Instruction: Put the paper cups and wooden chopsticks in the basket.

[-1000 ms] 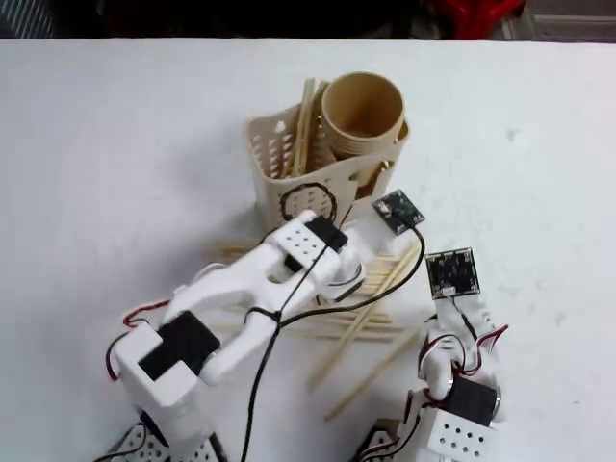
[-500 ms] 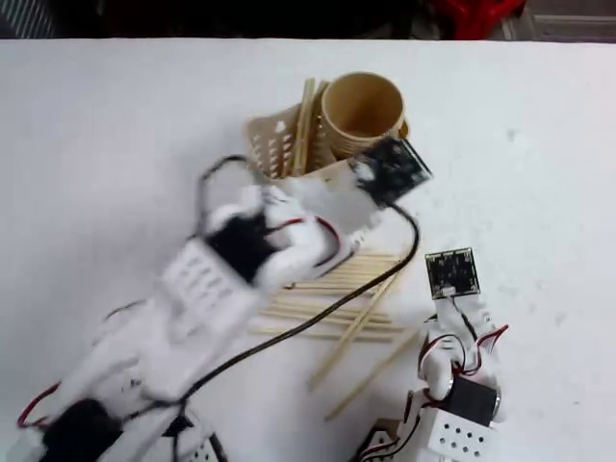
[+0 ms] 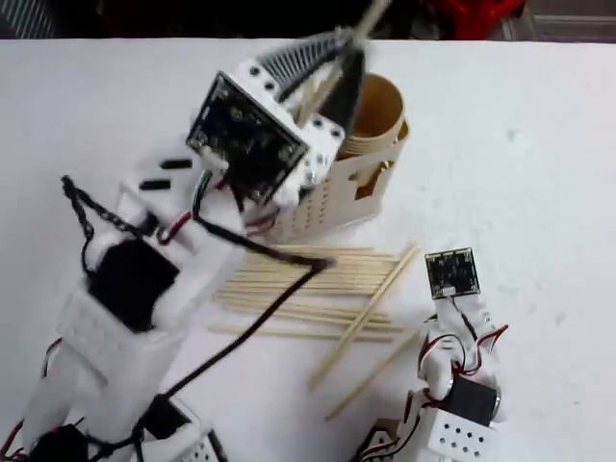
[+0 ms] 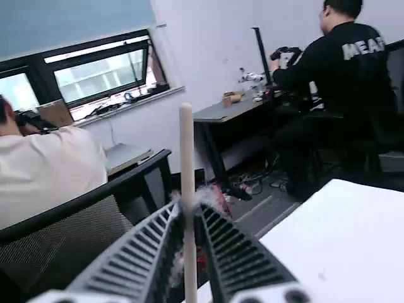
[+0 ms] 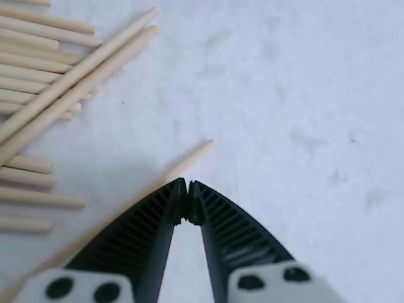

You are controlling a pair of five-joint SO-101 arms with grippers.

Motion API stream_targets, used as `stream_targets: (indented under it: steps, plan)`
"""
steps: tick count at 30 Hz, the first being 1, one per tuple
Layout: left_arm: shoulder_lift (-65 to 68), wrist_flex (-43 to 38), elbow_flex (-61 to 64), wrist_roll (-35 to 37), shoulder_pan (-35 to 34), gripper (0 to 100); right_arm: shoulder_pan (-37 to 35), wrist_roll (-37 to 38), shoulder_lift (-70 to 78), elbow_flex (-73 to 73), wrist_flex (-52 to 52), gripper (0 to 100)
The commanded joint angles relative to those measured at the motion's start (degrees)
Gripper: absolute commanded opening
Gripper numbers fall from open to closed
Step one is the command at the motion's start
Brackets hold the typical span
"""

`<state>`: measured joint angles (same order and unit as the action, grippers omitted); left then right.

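Above the basket (image 3: 339,197), one chopstick (image 4: 185,145) was pinched in the left gripper (image 4: 187,218); the right gripper (image 5: 187,203) was pressed together, empty, over the bench (image 5: 303,95). If released off-centre, the chopstick could be dropped outside.

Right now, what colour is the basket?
The basket is pale beige, clearest in the high view.

surface: white table (image 3: 539,144) | on it: basket (image 3: 339,197) | loose chopsticks (image 3: 358,276)
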<state>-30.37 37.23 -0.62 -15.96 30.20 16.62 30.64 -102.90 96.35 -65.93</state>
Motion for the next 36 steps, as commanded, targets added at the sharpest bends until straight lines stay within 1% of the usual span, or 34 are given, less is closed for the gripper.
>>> stream_targets:
  steps: [1, 3, 6, 9, 11, 13, 14, 18, 21, 23, 24, 27, 30, 31, 33, 36]
  plan:
    - [3.9, -8.4, 3.3, 6.5, -5.9, 2, 0.5, -0.6, -0.4, 0.4, 0.9, 1.8]
    - [6.5, -10.8, 5.1, 9.1, -8.3, 2, 0.5, -0.6, -0.4, 0.4, 0.9, 1.8]
    - [9.7, -13.0, 8.2, 8.8, -9.1, 2, 0.5, -0.6, -0.4, 0.4, 0.9, 1.8]
    - [10.5, -12.6, 11.1, 9.1, -9.2, 3, 0.5, -0.6, -0.4, 0.4, 0.9, 1.8]
    - [10.4, -12.5, 13.2, 9.3, -9.3, 7, 0.5, -0.6, -0.4, 0.4, 0.9, 1.8]
    - [9.5, -12.5, 15.1, 9.4, -10.2, 12, 0.5, -0.6, -0.4, 0.4, 0.9, 1.8]
    - [8.7, -12.5, 16.2, 9.4, -10.8, 13, 0.5, -0.6, -0.4, 0.4, 0.9, 1.8]
    - [3.8, -12.5, 21.3, 9.4, -13.6, 10, 0.5, -0.6, -0.4, 0.4, 0.9, 1.8]
    - [-1.4, -11.3, 27.1, 9.5, -16.0, 10, 0.5, -0.6, -0.4, 0.4, 0.9, 1.8]
    - [-5.1, -9.1, 31.5, 10.5, -19.0, 10, 0.5, -0.6, -0.4, 0.4, 0.9, 1.8]
    - [-6.9, -8.0, 33.8, 12.3, -21.3, 10, 0.5, -0.6, -0.4, 0.4, 0.9, 1.8]
    - [-11.4, -6.9, 42.0, 18.9, -31.3, 10, 0.5, -0.6, -0.4, 0.4, 0.9, 1.8]
    - [-14.2, -7.0, 50.3, 22.3, -39.6, 10, 0.5, -0.6, -0.4, 0.4, 0.9, 1.8]
    - [-14.5, -7.8, 52.7, 22.5, -40.8, 10, 0.5, -0.6, -0.4, 0.4, 0.9, 1.8]
    - [-14.3, -12.0, 58.5, 22.4, -41.5, 10, 0.5, -0.6, -0.4, 0.4, 0.9, 1.8]
    - [-13.8, -23.8, 66.5, 22.3, -41.6, 10, 0.0, -0.9, -0.4, 0.5, 0.9, 1.8]
